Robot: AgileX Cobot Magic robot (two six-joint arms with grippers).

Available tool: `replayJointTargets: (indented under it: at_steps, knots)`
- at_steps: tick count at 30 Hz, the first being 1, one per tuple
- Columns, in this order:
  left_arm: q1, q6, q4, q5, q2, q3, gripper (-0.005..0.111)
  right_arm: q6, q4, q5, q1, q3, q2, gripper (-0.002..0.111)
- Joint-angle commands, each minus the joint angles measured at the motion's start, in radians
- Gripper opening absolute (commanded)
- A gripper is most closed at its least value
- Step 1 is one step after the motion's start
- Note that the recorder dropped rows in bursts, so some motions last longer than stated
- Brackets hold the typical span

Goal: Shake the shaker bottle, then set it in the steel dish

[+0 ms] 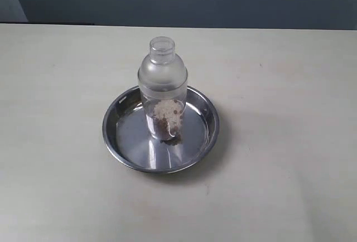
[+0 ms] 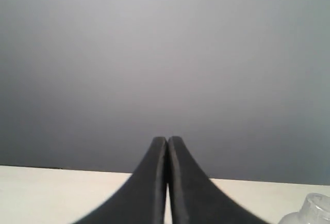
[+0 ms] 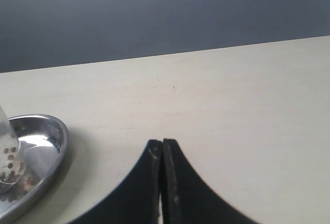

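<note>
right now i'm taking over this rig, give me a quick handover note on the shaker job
Left gripper: shut, empty, clear of the bottle.
Right gripper: shut, empty, high over the table beside the dish.
Shaker bottle: upright inside the steel dish, cap on, granules settled at the bottom.
Done: the bottle is set in the dish and released.
Left: nothing visible. Whether it was shaken cannot be told from this moment; neither arm shows in the exterior view.
</note>
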Motion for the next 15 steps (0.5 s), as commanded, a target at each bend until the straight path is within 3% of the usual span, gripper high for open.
replayJointTargets:
  at_steps: [1, 3, 7, 15]
  knots:
    - [0.219, -0.14, 0.213, 0.268, -0.162, 0.007, 0.0, -0.004, -0.002, -0.014, 0.001, 0.001, 0.002, -0.001]
    - [0.322, -0.229, 0.297, 0.439, -0.227, 0.007, 0.0, -0.004, -0.002, -0.012, 0.001, 0.001, 0.002, -0.001]
    - [0.434, -0.398, 0.443, 0.678, -0.362, 0.007, 0.0, -0.004, -0.002, -0.012, 0.001, 0.001, 0.002, -0.001]
    - [0.451, -0.426, 0.444, 0.731, -0.507, 0.1, 0.0, -0.004, -0.002, -0.012, 0.001, 0.001, 0.002, -0.001]
